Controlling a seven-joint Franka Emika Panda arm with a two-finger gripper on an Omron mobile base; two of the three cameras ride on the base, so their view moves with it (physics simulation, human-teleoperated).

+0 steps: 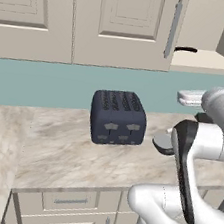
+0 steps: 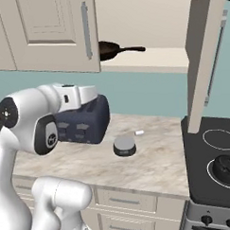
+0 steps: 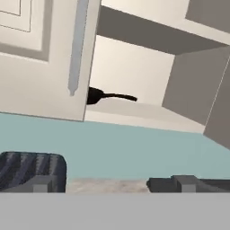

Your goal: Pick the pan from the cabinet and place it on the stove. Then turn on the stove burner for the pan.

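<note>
The pan [image 2: 109, 50] is a small dark skillet on the shelf of the open cabinet [image 2: 150, 59], half hidden behind the closed left door. Its thin handle [image 3: 120, 96] points right along the shelf, and the handle tip also pokes past the door edge [image 1: 186, 49]. My gripper [image 3: 112, 185] is open and empty, low over the counter and well short of the pan, facing the cabinet. The stove [image 2: 205, 179] lies at the right, with a free white burner ring [image 2: 220, 139] at its back.
A dark blue toaster [image 1: 117, 117] stands on the marble counter ahead and to the left of my hand. A small grey round object [image 2: 124, 146] lies beside it. The cabinet's right door [image 2: 204, 56] hangs open above the stove. A black kettle [image 2: 229, 165] sits on the front burner.
</note>
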